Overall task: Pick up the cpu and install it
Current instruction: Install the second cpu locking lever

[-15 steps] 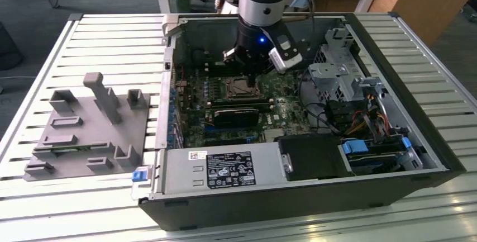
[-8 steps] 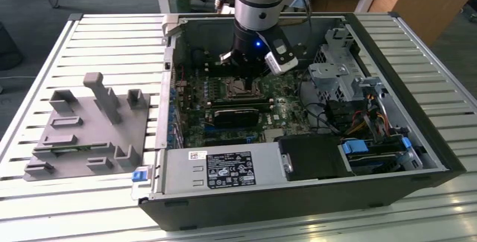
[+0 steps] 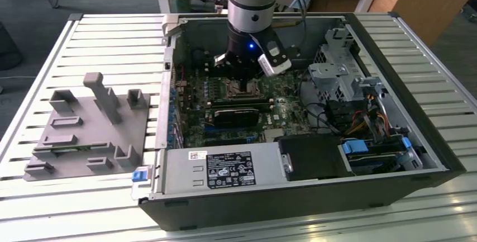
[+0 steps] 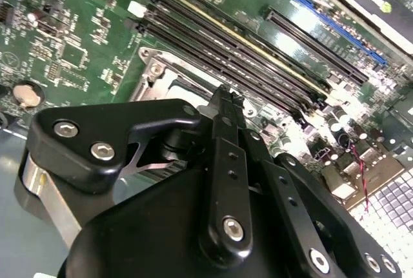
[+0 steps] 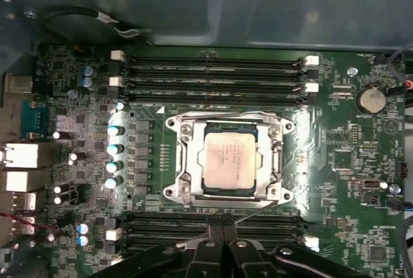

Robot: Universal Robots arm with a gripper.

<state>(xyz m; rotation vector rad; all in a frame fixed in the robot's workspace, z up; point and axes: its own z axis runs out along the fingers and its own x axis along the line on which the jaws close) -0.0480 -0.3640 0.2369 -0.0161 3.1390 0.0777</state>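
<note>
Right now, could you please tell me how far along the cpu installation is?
Already done, it seems: the small square silvery-grey cpu lies in the metal-framed socket on the green motherboard in the first wrist view. In hand: nothing visible; the black gripper sits beside the socket with its fingers together. Left: I cannot tell whether the socket's retention frame is latched.

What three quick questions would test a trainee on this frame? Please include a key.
1. True or false: the cpu lies in the motherboard socket.
2. Pick one: the end effector is A) over the slatted table, B) inside the computer case, above the motherboard, C) lifting a cable.
3. Fill in: the grey fixture plate sits on the exterior view's ____ of the case.
Key: 1 true; 2 B; 3 left.
</note>
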